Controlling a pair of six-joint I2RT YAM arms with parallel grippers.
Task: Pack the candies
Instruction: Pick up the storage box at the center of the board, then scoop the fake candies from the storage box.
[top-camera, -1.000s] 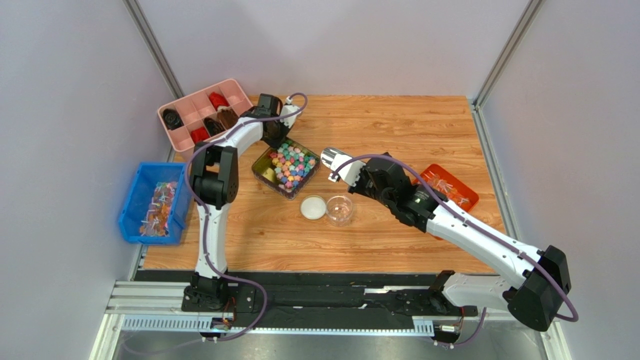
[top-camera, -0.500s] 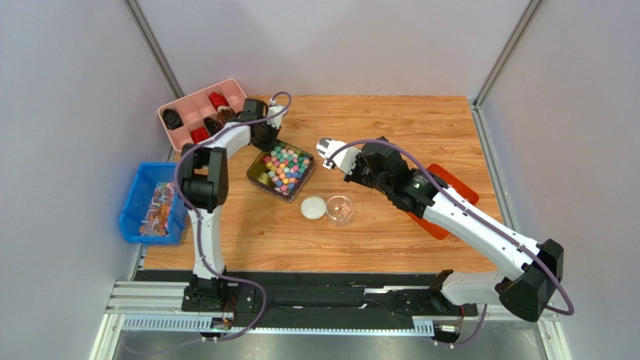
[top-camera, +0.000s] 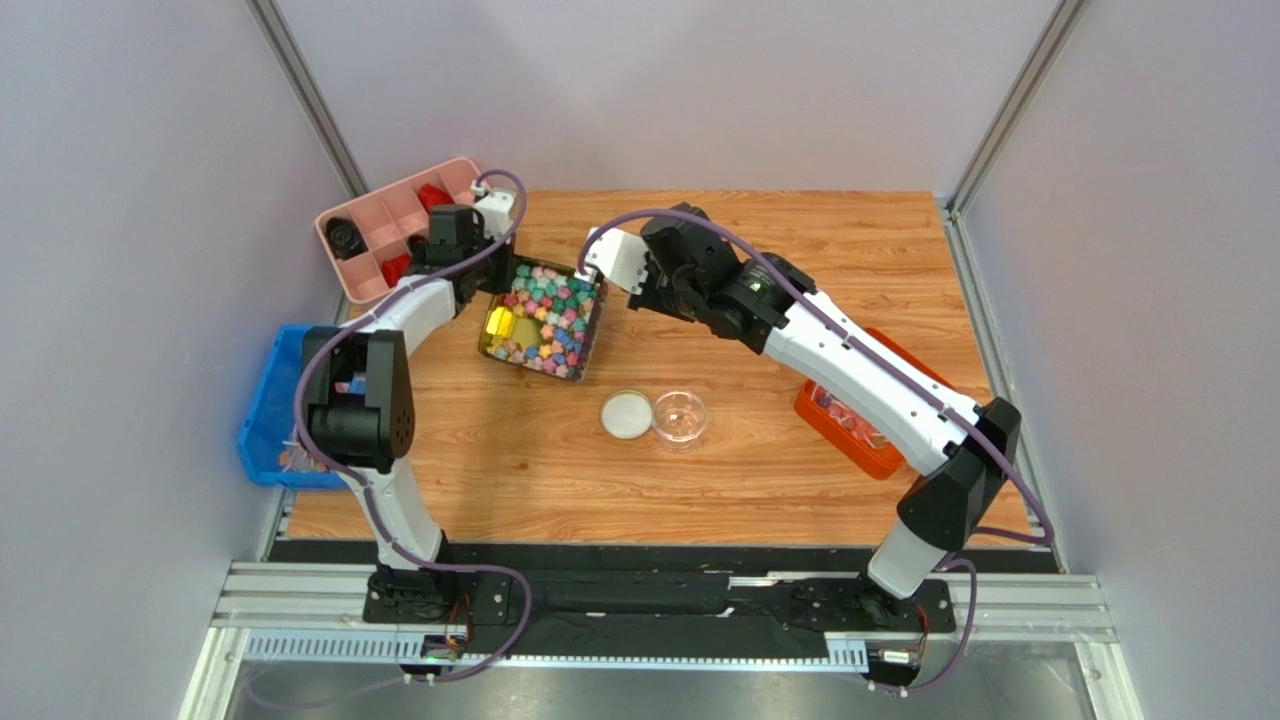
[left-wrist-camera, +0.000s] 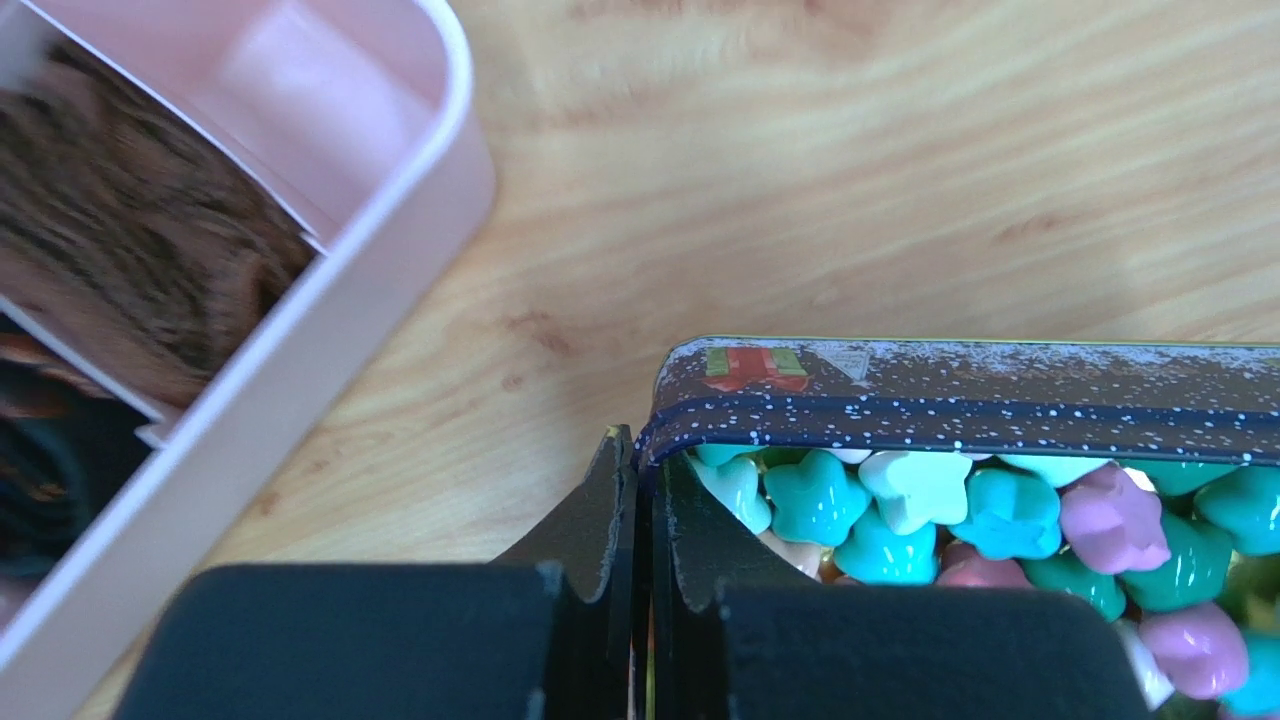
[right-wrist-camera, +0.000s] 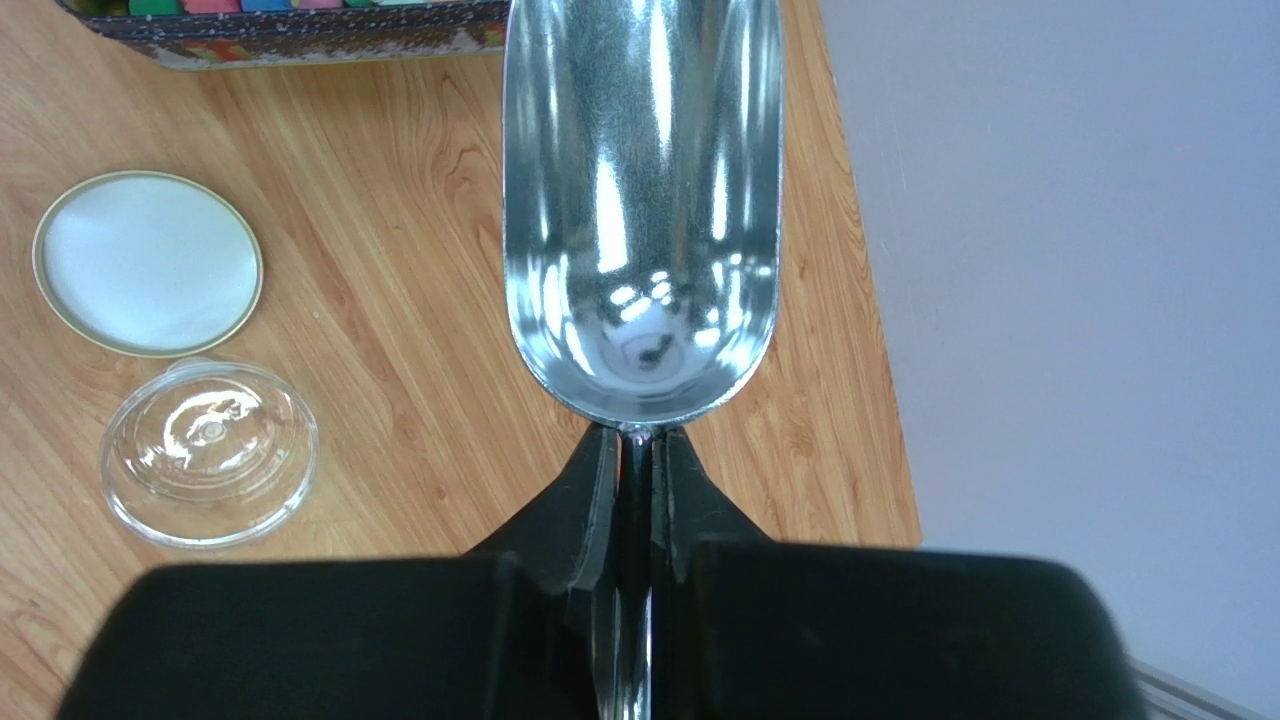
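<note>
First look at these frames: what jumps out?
The dark tin full of pastel candies, back left over the wooden table, with the left hand shut on its wall. Just right of it, the right hand holds a shiny, empty metal scoop. A clear jar and white lid sit mid-table.

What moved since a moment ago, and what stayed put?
The left gripper closed on the wall of the tin full of candies and lifted it up and a little to the left. The right gripper, holding the metal scoop, swung left and away, toward the tin. The white lid, the clear jar and the pink tray stayed where they were.
</note>
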